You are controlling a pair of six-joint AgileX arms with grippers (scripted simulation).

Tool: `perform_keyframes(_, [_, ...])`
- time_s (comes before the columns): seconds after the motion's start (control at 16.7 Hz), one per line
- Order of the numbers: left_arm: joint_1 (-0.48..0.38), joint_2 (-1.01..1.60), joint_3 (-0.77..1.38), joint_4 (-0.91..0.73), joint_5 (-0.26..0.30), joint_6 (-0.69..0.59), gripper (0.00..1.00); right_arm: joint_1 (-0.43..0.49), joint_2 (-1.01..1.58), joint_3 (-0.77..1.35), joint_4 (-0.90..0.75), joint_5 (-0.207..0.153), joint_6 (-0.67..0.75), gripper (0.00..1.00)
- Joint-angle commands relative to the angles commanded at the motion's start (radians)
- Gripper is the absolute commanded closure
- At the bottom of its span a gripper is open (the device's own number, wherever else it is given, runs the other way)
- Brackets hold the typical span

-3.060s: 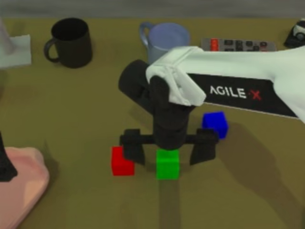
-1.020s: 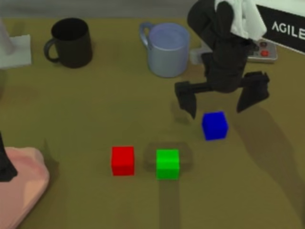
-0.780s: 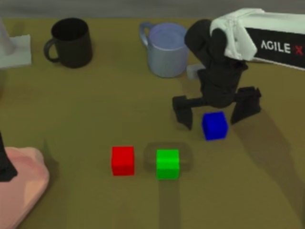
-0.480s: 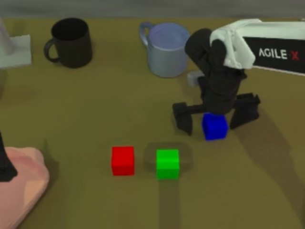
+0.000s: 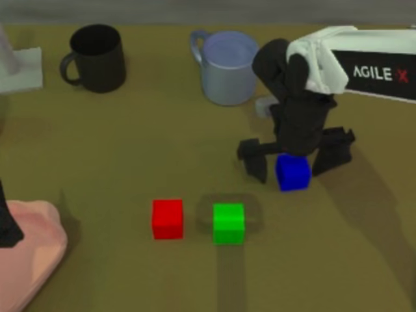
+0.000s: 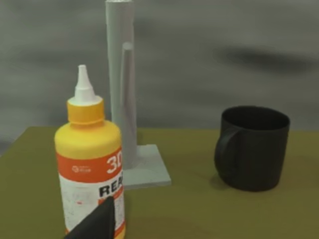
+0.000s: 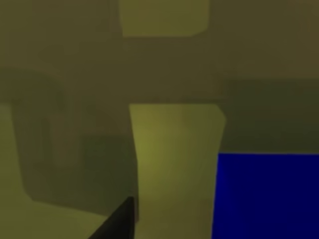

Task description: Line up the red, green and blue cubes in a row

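Top view: the right gripper [image 5: 296,159] straddles the blue cube [image 5: 292,173] mid-tabletop, jaws wide, gripping nothing; red cube [image 5: 168,218] and green cube [image 5: 229,223] sit nearer the front edge. Right wrist view: centre the cube before closing.

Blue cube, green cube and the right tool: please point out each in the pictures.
blue cube [image 5: 292,173]: top view, its top face.
green cube [image 5: 229,221]: top view, its top face.
right tool [image 5: 296,159]: top view, midway between its open fingertips.

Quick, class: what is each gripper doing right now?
Right gripper: open, fingers straddling the blue cube, not yet gripping.
Left gripper: parked at the table's left, state cannot be told.
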Motion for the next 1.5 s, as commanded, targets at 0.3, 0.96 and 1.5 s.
perform_keyframes(0.3, [0.000, 0.000, 0.000, 0.000, 0.000, 0.000, 0.00, 0.000, 0.000, 0.000, 0.000, 0.000, 0.000, 0.83])
perform_keyframes(0.96, [0.000, 0.000, 0.000, 0.000, 0.000, 0.000, 0.00, 0.000, -0.031, 0.009, -0.012, 0.010, -0.006, 1.00])
perform_keyframes(1.5, [0.000, 0.000, 0.000, 0.000, 0.000, 0.000, 0.00, 0.009, -0.099, 0.171, -0.244, 0.009, -0.008, 1.00])
